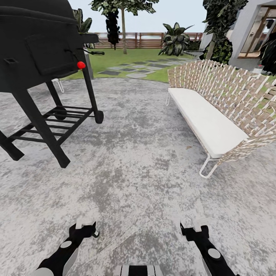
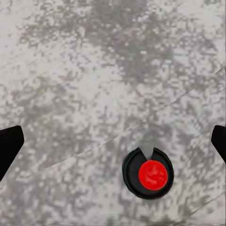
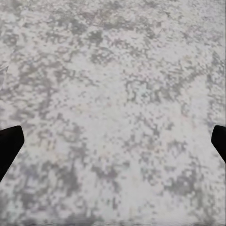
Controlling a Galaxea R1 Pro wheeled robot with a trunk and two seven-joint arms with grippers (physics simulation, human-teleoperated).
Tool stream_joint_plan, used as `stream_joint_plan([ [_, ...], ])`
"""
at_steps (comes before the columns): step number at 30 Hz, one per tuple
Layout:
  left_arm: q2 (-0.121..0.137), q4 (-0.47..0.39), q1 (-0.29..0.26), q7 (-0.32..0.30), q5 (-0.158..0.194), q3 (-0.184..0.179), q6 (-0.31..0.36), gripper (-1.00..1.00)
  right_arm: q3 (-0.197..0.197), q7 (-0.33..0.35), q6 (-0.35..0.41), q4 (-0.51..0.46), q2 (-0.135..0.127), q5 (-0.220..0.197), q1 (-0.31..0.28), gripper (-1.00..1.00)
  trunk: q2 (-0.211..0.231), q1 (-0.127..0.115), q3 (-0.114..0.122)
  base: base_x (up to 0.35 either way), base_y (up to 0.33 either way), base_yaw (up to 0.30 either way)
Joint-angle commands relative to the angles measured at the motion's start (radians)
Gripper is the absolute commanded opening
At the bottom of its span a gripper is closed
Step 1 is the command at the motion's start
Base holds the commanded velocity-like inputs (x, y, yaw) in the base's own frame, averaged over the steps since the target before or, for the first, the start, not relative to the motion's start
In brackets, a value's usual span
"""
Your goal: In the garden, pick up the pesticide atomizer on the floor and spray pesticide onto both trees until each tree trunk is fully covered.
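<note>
The pesticide atomizer is under my left gripper. Far off on the lawn, a tree with a slim pale trunk (image 1: 124,34) stands before the wooden fence. A second pale trunk (image 1: 210,49) leans up beside the white house at the right. My left gripper (image 1: 86,227) and right gripper (image 1: 194,226) hang low over the mottled grey patio at the near edge of the head view. Both are open with nothing in them. In the wrist views the left gripper (image 2: 113,146) and right gripper (image 3: 113,146) have dark fingertips far apart, the right ones over bare paving.
A black grill (image 1: 42,57) on a wheeled frame stands at the left. A woven bench with a white cushion (image 1: 207,119) stands at the right. Between them, paving runs to the stepping stones (image 1: 134,71) and lawn. A black round part with a red centre (image 2: 148,173) lies under the left gripper.
</note>
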Motion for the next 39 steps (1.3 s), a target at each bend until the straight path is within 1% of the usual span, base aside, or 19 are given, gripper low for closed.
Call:
stream_joint_plan([
  [1, 0.000, 0.001, 0.000, 0.001, 0.003, 0.001, -0.003, 1.00, -0.004, 0.004, -0.003, 0.000, 0.001, 0.009, 0.000, 1.00, -0.001, 0.000, -0.006, 0.000, 0.000, 0.000],
  [10, -0.002, 0.001, 0.000, 0.002, 0.001, 0.002, -0.004, 1.00, -0.004, 0.005, -0.003, 0.000, 0.001, 0.009, 0.000, 1.00, -0.003, 0.004, -0.056, 0.000, 0.000, 0.000],
  [13, -0.002, 0.000, -0.001, 0.001, 0.001, 0.003, -0.004, 1.00, -0.004, 0.005, -0.003, 0.000, 0.001, 0.009, 0.000, 1.00, -0.003, 0.004, -0.060, 0.000, 0.000, 0.000],
  [22, -0.002, 0.000, 0.000, 0.002, 0.001, 0.004, -0.004, 1.00, -0.004, 0.004, -0.003, 0.000, 0.001, 0.009, 0.000, 1.00, -0.003, 0.004, -0.064, 0.000, -0.001, 0.000],
  [30, -0.002, -0.001, 0.000, 0.003, 0.001, 0.004, -0.004, 1.00, -0.004, 0.004, -0.003, 0.000, 0.001, 0.009, 0.000, 1.00, -0.003, 0.004, -0.064, 0.034, -0.177, 0.099],
  [39, -0.002, -0.001, 0.000, 0.003, 0.002, 0.004, -0.004, 1.00, -0.004, 0.004, -0.003, 0.000, 0.001, 0.009, 0.000, 1.00, -0.003, 0.004, -0.064, 0.004, -0.022, 0.005],
])
